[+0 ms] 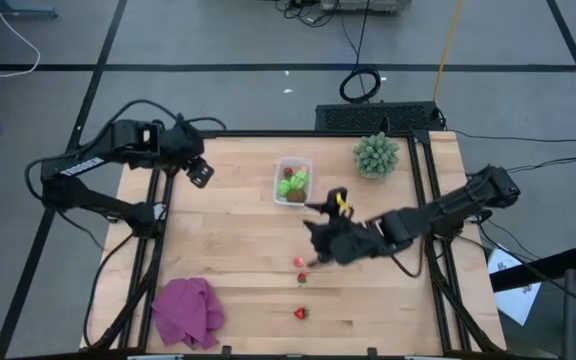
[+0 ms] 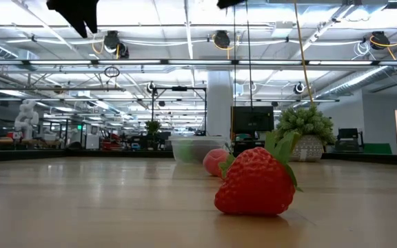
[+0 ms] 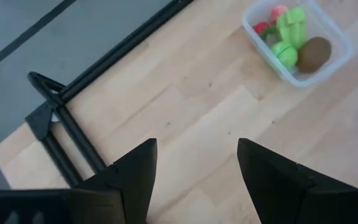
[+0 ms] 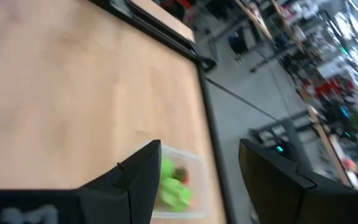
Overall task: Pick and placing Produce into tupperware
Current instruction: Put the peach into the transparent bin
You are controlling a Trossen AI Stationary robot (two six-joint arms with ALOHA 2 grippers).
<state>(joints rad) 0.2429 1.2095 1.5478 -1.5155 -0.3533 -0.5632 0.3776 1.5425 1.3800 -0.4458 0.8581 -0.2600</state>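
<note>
Centrally, clear rounded plastic tupperware [image 1: 293,181]; bumpy glossy red strawberries [image 1: 300,313] on woodgrain.

Clear tupperware [image 1: 293,181] holding two bright light green pieces [image 3: 289,37], one brown oval kiwi-like piece [image 3: 314,53] and a red piece [image 3: 261,27] beside a paler pink-red one. Three fruits on the bare wood: pinkish-red one [image 1: 298,262], red strawberries with small green leaves [image 1: 302,279] [image 1: 300,313]. Pale blond wooden table [image 1: 238,250], plank-striped with fine darker grain, framed in black. Purple cloth [image 1: 188,311]. Spiky pale-green plant [image 1: 376,153] in a whitish pot. Black arms and black fingers [image 3: 135,177]; yellow fleck on the right arm. Grey floor crossed by dark lines.
</note>
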